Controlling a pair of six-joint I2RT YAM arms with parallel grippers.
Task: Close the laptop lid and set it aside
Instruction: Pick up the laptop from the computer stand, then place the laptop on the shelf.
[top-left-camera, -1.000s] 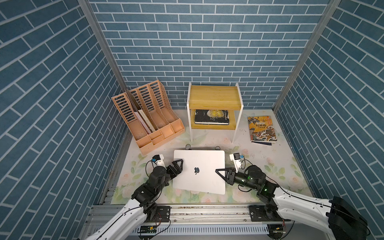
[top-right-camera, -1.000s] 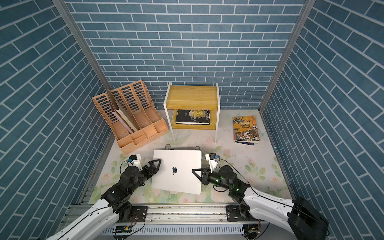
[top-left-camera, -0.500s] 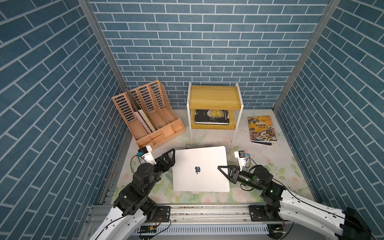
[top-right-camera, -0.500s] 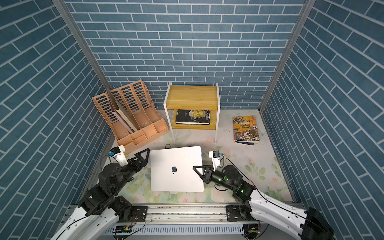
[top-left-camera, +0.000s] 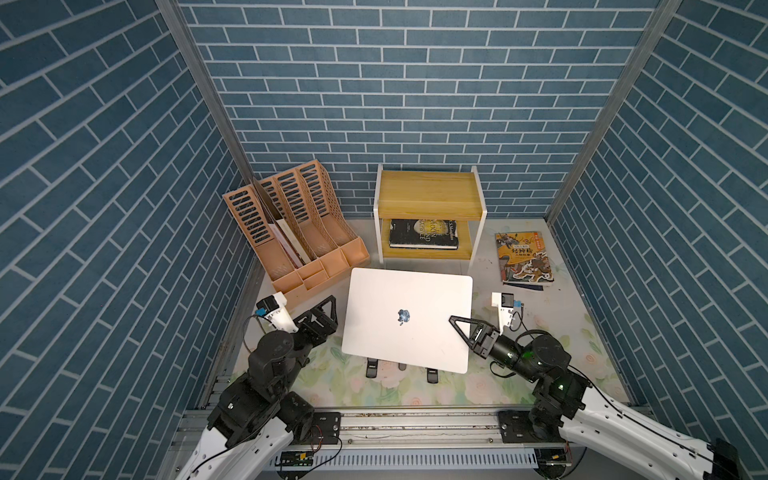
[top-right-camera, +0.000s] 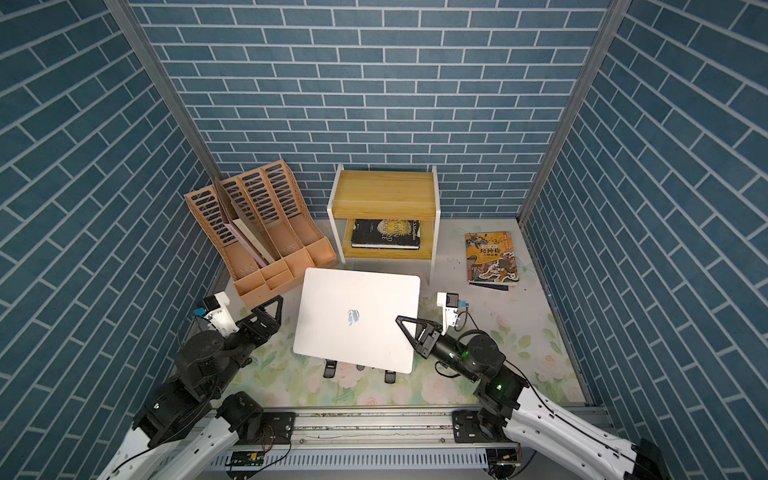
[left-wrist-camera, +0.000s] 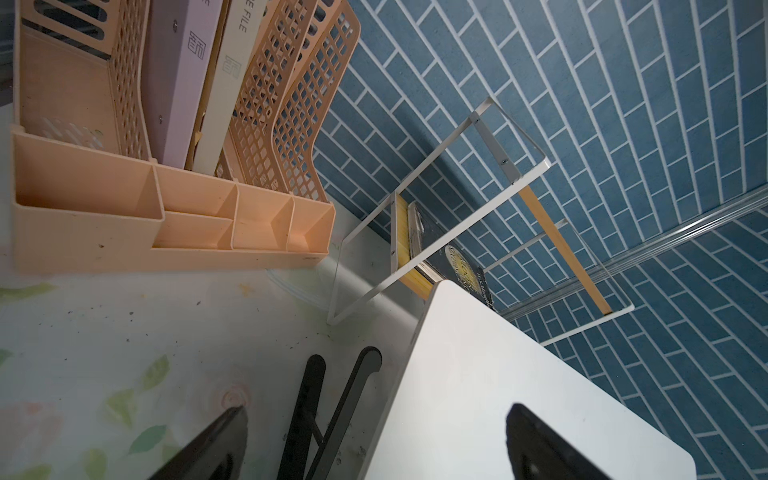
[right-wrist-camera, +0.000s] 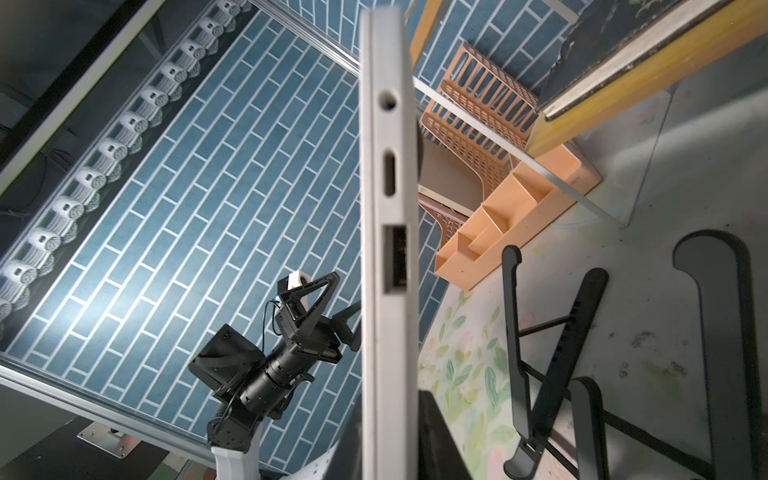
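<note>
The silver laptop (top-left-camera: 415, 345) is closed and hangs slightly tilted above the floral mat in both top views (top-right-camera: 361, 349). Its lid (top-left-camera: 374, 295) faces up, showing the dark apple logo. My right gripper (top-left-camera: 460, 328) is shut on the laptop's right edge (top-right-camera: 409, 332). The right wrist view shows the laptop (right-wrist-camera: 388, 249) edge-on, lid flat against base, with my right gripper (right-wrist-camera: 388, 405) pinching it from both sides. My left gripper (top-left-camera: 332, 316) stands open just left of the laptop, not touching it (top-right-camera: 277, 318). In the left wrist view my left gripper (left-wrist-camera: 376, 415) faces the lid's (left-wrist-camera: 478, 374) edge.
A black folding stand (top-left-camera: 431, 375) sits on the mat under the laptop (left-wrist-camera: 332, 399) (right-wrist-camera: 552, 332). At the back are an orange file organiser (top-left-camera: 291, 237), a wooden shelf (top-left-camera: 428, 195) holding a black book (top-left-camera: 424, 235), and a colourful book (top-left-camera: 523, 257) at the right.
My right gripper has carried the closed laptop up and farther back, turning it slightly askew and uncovering the stand's front feet. My left gripper has pulled back leftward from the laptop's left edge.
</note>
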